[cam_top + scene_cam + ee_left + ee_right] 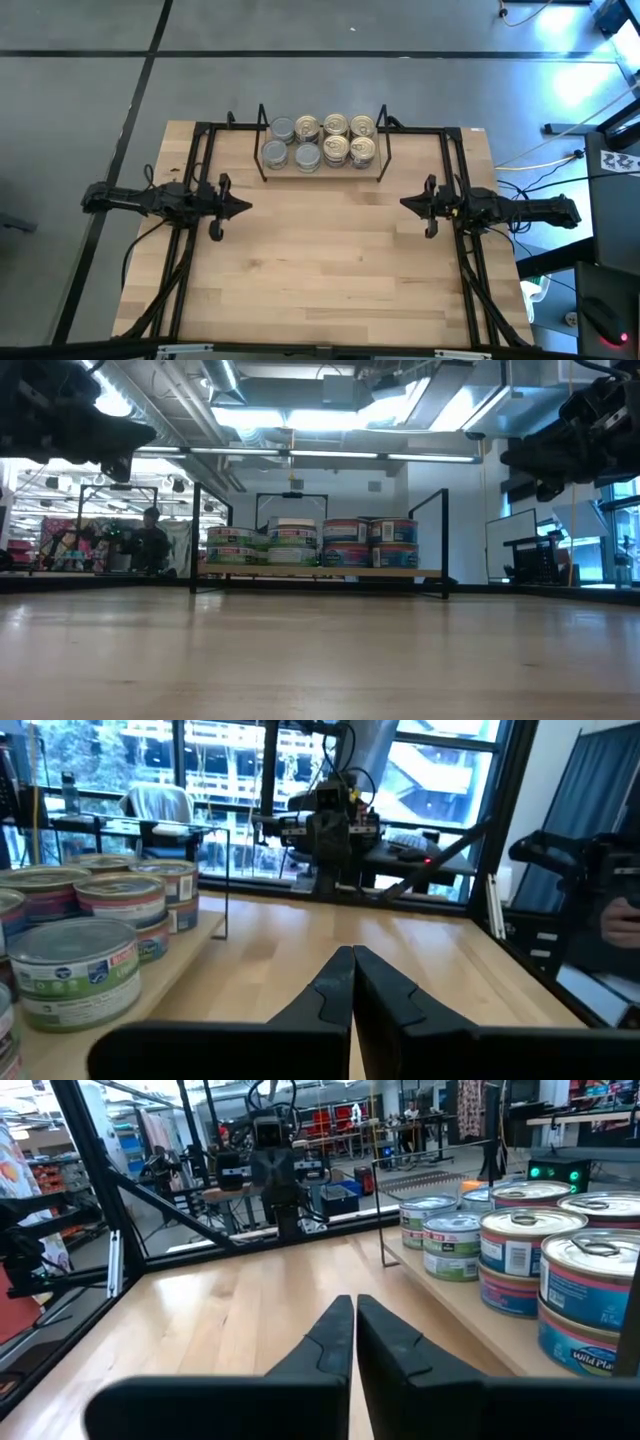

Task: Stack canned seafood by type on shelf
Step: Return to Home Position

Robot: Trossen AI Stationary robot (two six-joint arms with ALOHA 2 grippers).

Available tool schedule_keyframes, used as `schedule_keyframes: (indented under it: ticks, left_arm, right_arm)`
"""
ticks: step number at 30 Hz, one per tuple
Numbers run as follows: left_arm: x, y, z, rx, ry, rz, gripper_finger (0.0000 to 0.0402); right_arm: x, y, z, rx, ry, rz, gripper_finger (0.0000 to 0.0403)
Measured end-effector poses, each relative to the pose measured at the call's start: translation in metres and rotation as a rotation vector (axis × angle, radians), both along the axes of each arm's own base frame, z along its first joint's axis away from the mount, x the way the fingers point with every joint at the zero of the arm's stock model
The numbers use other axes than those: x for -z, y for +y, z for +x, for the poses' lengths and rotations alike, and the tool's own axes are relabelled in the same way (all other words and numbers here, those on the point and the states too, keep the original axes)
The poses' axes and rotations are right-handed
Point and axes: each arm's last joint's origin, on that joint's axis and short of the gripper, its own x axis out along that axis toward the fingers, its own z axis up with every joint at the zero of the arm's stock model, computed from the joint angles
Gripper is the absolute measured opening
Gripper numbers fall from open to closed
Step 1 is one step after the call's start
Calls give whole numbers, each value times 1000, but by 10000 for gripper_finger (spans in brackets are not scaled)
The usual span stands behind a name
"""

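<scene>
The shelf (322, 168), a light board with black wire end frames, stands near the table's far edge. Several cans sit on it in two rows, some stacked two high: grey-silver tops (283, 129) toward the left, pale gold pull-tab tops (349, 138) toward the right. In the low view the green-labelled cans (236, 546) stand left of the blue and pink ones (370, 542). My left gripper (245, 208) hovers shut over the table's left side, pointing right. My right gripper (403, 203) hovers shut over the right side, pointing left. Each wrist view shows its fingertips (352, 952) (354, 1300) closed together, holding nothing.
Bare wooden tabletop (320, 260) stretches between the two grippers and toward the near edge. Black frame rails (190, 180) (455, 180) run along the table's left and right sides. A person (150, 542) is in the room far behind the table.
</scene>
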Motion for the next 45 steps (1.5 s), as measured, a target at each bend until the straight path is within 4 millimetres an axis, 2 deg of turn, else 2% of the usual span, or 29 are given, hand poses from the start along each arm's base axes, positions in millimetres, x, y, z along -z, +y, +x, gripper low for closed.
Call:
schedule_keyframes:
  ticks: [6, 19, 45]
  left_arm:
    - [0, 1, 0, -17, 0, 49, 3]
    - [0, 1, 0, -23, 0, 47, 12]
    - [0, 1, 0, -23, -1, 46, 5]
  right_arm:
    - [3, 0, 2, -5, 31, -2, 17]
    - [3, 0, 2, -5, 31, -2, 17]
    - [3, 0, 2, -5, 31, -3, 17]
